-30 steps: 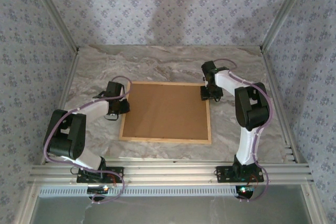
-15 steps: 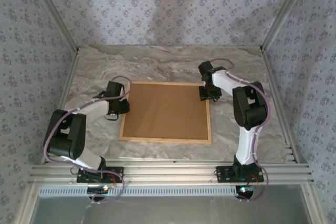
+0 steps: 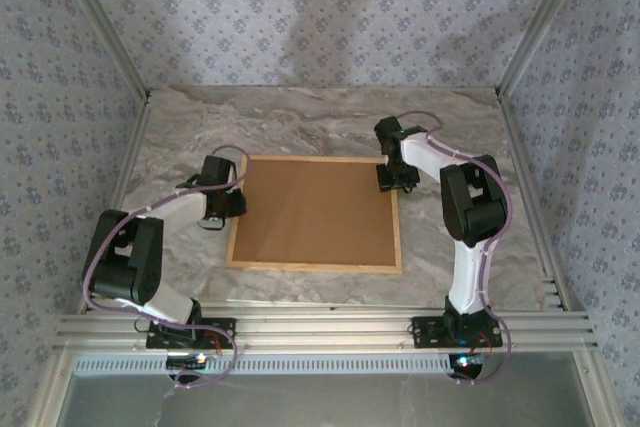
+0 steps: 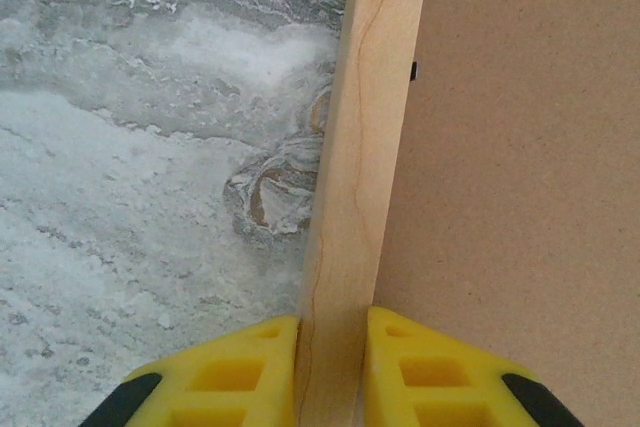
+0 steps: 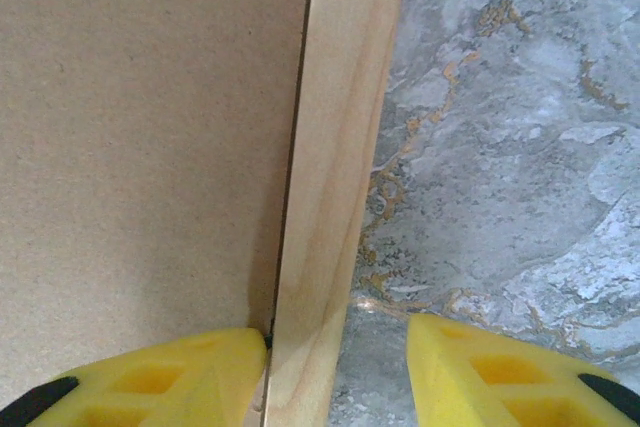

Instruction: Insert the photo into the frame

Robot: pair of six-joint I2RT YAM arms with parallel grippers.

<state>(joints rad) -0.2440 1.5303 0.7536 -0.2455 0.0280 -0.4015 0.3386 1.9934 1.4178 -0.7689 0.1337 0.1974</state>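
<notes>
Small update: over the last second the right arm (image 3: 470,207) has swung in a bit toward the frame (image 3: 315,267), and its wrist now sits slightly further over the right rail. The frame itself has barely budged, maybe a hair of a nudge at its near left corner. The left arm (image 3: 150,217) hasn't moved at all.

Left jaws are clamped on the frame's left rail, with the yellow fingers (image 4: 240,367) pressed tight against both sides of the wood. Right jaws straddle the right rail but stand apart. The inner finger (image 5: 150,377) is up against the rail on the board side, while the outer finger (image 5: 500,377) is clear of the wood with bare tabletop (image 5: 500,147) in the gap. So there's no grip on that side yet. My guess is it's lining up to pinch the rail so both arms can lift or turn the frame together.

The frame lies flat on the tabletop between the two arms, back side up. It's thin pale wood with visible grain, and a plain brown board (image 3: 315,209) fills the opening, sitting a little below the rails. I can't tell if the photo is under that board.
</notes>
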